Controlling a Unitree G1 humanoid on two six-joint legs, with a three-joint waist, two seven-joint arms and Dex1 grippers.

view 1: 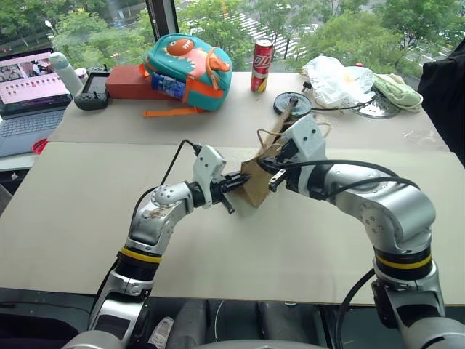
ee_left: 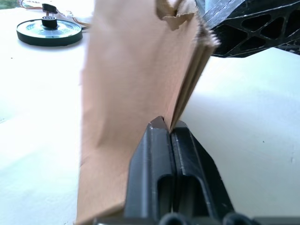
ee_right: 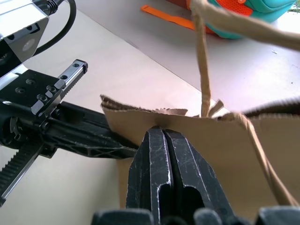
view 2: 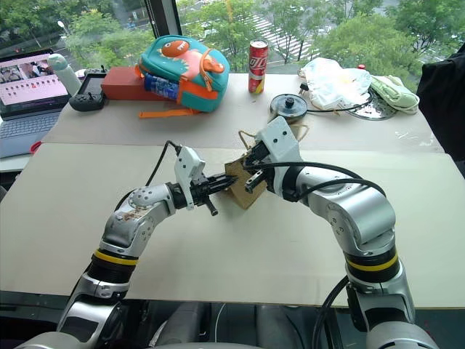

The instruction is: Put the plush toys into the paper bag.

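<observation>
**A:** Where's the paper bag (view 1: 256,185)?

**B:** Off the counter (view 1: 87,211), partly opened out, held up between the two arms over the middle of the near board. The right claw (ee_right: 164,133) is pinched together on the torn top edge, beside a cord handle (ee_right: 202,70). The left claw (ee_left: 168,129) has its fingers pressed together on a side fold lower down.

**A:** So what could go wrong?

**B:** The mouth is only partly open. If both claws pull apart while pinching all the layers, the paper tears further at that ragged rim rather than spreading. I'd judge the left one grips the whole fold, though the wrist view is too close to be sure.

**A:** And the plush toys?

**B:** I can't pick them out. Along the far edge sit a fish-face backpack (view 1: 190,69), a red can (view 1: 261,65) and a white plastic bag (view 1: 336,78).

**A:** Then both arms are busy.

**B:** Yes. Let go with either and the bag may flop flat onto the counter, shut again.
</observation>
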